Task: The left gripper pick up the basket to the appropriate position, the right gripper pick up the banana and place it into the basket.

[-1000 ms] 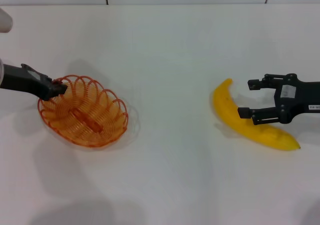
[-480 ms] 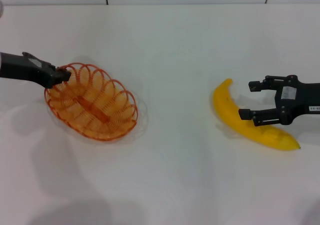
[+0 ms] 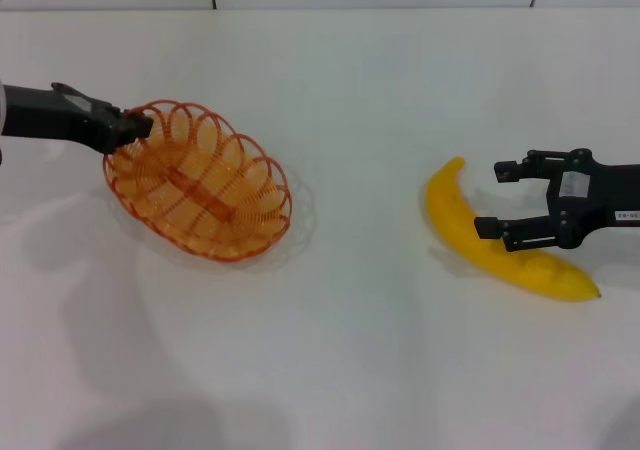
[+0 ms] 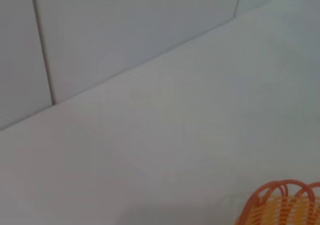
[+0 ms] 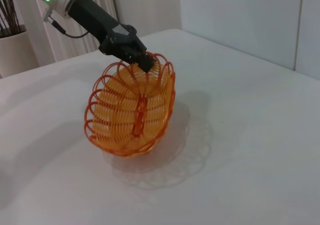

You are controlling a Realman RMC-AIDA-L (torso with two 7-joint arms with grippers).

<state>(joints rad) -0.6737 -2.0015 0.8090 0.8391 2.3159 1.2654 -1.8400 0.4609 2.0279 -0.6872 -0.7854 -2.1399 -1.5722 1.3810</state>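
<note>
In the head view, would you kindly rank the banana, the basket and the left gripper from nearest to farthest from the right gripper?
1. The banana: right under the open right gripper, on the table's right side.
2. The basket: left of centre, tilted.
3. The left gripper: far left, clamped on the basket's rim.

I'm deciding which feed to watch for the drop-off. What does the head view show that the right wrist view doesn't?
Only the head view shows the banana lying on the table and the right gripper, open, one finger over the banana's middle, the other beside it. Only the right wrist view shows that the basket is lifted and tilted, with its shadow on the table below it, and a plant off the table's far edge. Both show the left gripper shut on the basket's rim, and the white tabletop.
</note>
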